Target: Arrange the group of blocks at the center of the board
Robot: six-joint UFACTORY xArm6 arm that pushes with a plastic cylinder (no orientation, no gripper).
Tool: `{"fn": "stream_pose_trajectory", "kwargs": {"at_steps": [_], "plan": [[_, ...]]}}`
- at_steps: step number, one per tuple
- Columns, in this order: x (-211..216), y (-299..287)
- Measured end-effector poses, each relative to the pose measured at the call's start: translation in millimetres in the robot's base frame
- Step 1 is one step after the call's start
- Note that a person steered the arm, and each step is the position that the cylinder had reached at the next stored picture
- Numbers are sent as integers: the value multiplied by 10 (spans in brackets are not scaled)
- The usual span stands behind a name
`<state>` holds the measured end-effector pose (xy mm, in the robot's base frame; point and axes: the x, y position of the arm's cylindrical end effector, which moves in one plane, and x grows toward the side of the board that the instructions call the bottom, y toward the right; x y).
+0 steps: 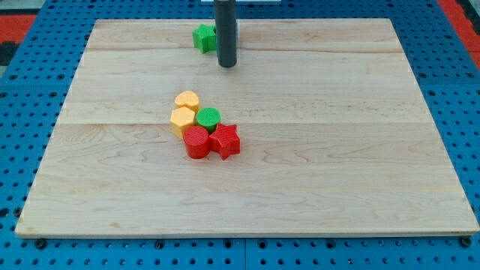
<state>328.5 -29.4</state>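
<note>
My tip (227,64) stands near the view's top, just right of a green star-shaped block (203,37), close to it or touching. Well below, left of the board's middle, a tight cluster sits together: a yellow block (187,100), a second yellow block (182,119) below it, a green cylinder (208,118) to their right, a red cylinder (197,142) and a red star-shaped block (226,140) at the bottom of the cluster. My tip is low over the board, a short way behind this cluster.
The wooden board (337,150) lies on a blue pegboard surface (22,112). A red area (461,11) shows at the view's top right corner.
</note>
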Motion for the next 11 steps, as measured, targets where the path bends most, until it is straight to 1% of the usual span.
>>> {"fn": "stream_pose_trajectory", "kwargs": {"at_steps": [1,2,3,4,5,6,7,8,9,10,11], "plan": [[58,-475],[210,-897],[433,-961],[744,-832],[1337,-961],[1928,-946],[2069,-330],[1681,-314],[1397,-308],[1414,-420],[1430,-981]]}}
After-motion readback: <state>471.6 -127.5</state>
